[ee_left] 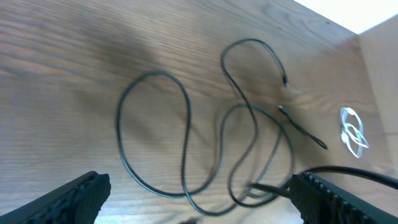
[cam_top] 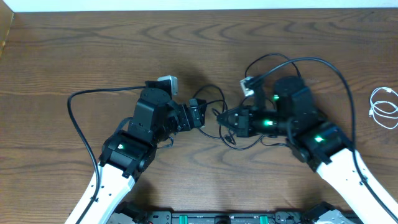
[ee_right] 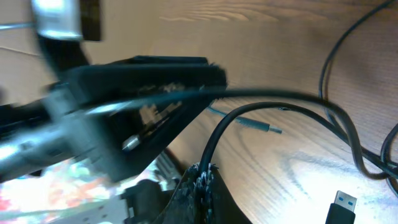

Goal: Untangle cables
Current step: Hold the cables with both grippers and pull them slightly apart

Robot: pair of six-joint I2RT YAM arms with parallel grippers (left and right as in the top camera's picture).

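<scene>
Lying in thin, bendy loops on the wood-grain counter, the black cables are sitting near the left end effector, which is spreading wide. Only the right wrist view is showing the right end effector pinching one of them. The curly white cable is resting well apart.

Dark brown wood-grain table under even light; pale strip beyond its far edge

Black cables: tangled, centre, between left gripper and right gripper. White cable: coiled, 3 o'clock, well apart.
</scene>
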